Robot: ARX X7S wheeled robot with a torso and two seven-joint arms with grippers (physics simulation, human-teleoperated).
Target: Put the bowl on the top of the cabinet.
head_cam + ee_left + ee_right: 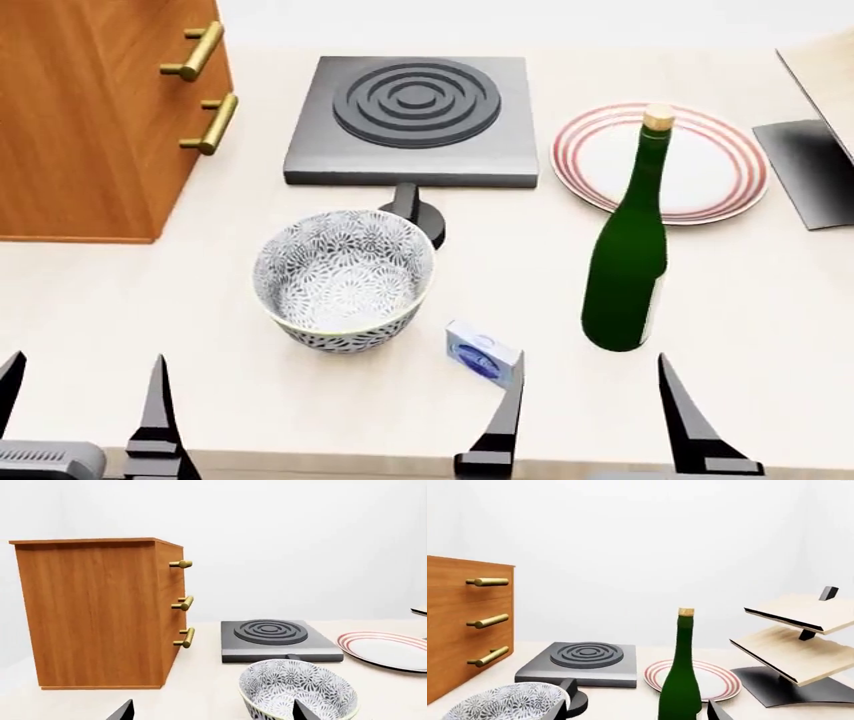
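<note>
Currently bowl (346,280) sits on table (120,310), cabinet (94,110) at its 10 o'clock; left hand (83,395) and right hand (587,405) both released, apart from it.

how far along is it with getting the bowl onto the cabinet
Nothing looks done yet: the bowl sits on the table, in front of the stove, not on the cabinet. In hand: nothing; the left gripper and right gripper are both open and empty, short of the bowl. Left: grasp the bowl, lift it and set it on the cabinet top.
</note>
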